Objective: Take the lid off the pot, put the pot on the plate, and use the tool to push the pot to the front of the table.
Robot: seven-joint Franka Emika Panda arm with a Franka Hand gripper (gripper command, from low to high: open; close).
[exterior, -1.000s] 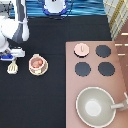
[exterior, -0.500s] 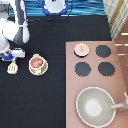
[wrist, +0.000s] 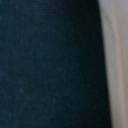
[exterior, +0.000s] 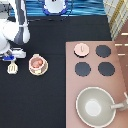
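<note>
The pot point(exterior: 37, 62) sits on the plate point(exterior: 31, 69), left of centre in the exterior view, on the black table point(exterior: 55, 90). It is uncovered: its mouth faces up and shows something reddish-orange inside. Its outer wall is pale pink, and the cream-tan rim of the plate shows around it, most plainly on the side toward the exterior view's bottom.

The lid point(exterior: 82, 48) lies apart from the pot, on the pinkish-brown stove counter point(exterior: 120, 75) at the exterior view's right. It rests flat near the counter's top left corner, a pale-pink disc with a small knob at its centre, just beside the black burners point(exterior: 103, 51).

A large grey sink basin is set in the same counter toward the exterior view's bottom. Its pale bowl appears to hold nothing, and a faucet reaches over it from the exterior view's right.

The tool point(exterior: 12, 68) lies flat on the table just left of the plate, a small cream-white spatula.

The gripper point(exterior: 12, 56) hangs at the exterior view's left edge, directly above the tool and nearest to it. It does not grasp the tool yet; whether it touches the tool cannot be told.

The wrist view shows only dark table surface point(wrist: 50, 65) and a pale strip along one side.
</note>
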